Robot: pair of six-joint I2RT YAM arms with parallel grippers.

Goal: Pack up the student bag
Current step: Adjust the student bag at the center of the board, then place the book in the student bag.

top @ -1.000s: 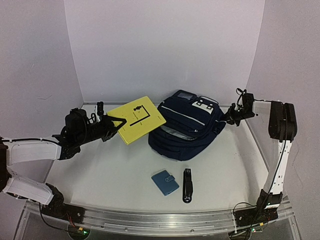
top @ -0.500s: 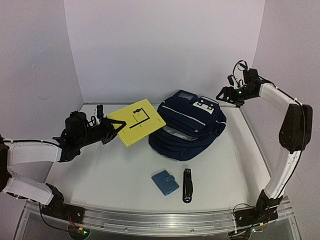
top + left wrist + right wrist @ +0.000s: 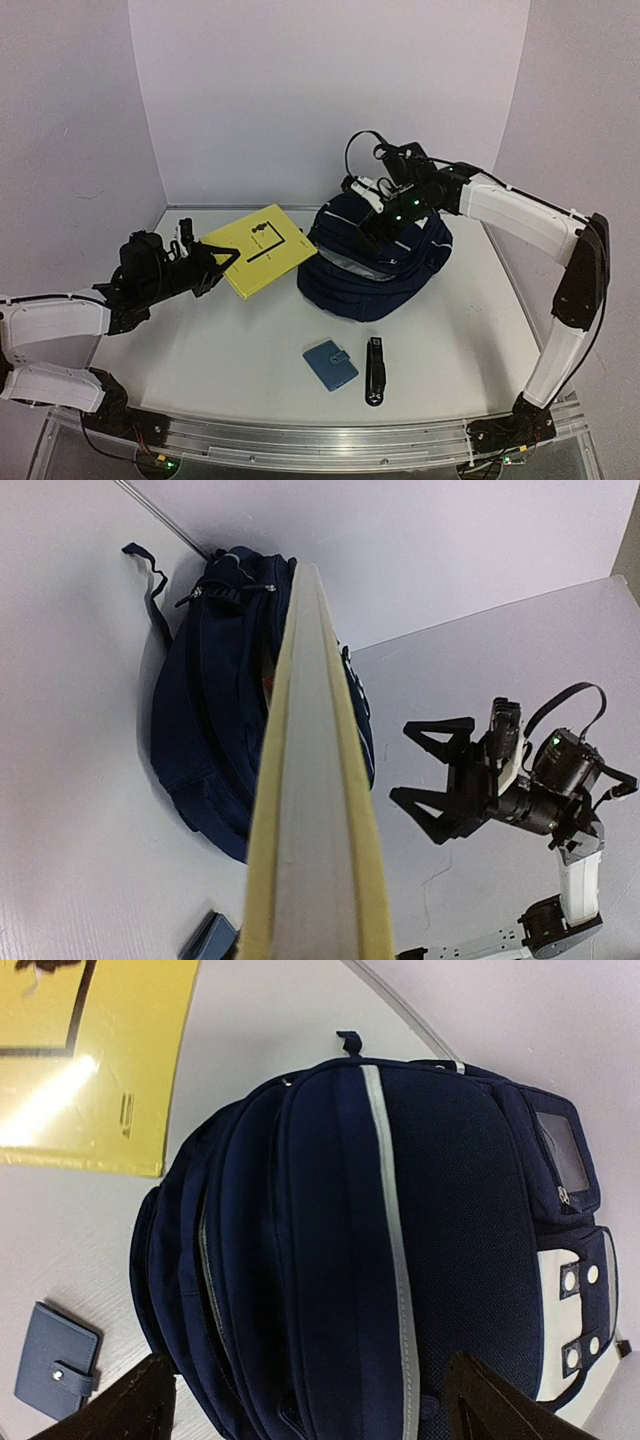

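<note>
The student bag (image 3: 385,268), a navy backpack with thin white stripes, lies at the back middle of the table with a zip gap along its near side. My right gripper (image 3: 378,228) hovers open just above its top; in the right wrist view the bag (image 3: 400,1240) fills the space between the spread fingertips (image 3: 135,1405), which touch nothing. My left gripper (image 3: 212,262) is shut on the corner of a yellow book (image 3: 262,248), held tilted off the table left of the bag. The left wrist view shows the book (image 3: 315,780) edge-on, hiding the fingers, with the bag (image 3: 215,710) beyond.
A light-blue snap wallet (image 3: 330,363) and a black stapler-like tool (image 3: 375,372) lie on the table in front of the bag. White walls close off the back and both sides. The wallet (image 3: 55,1365) also shows in the right wrist view.
My right arm swung from the bag's right side up and across to above the bag, and its jaws opened. The left arm drew back a little to the left with the yellow book.
</note>
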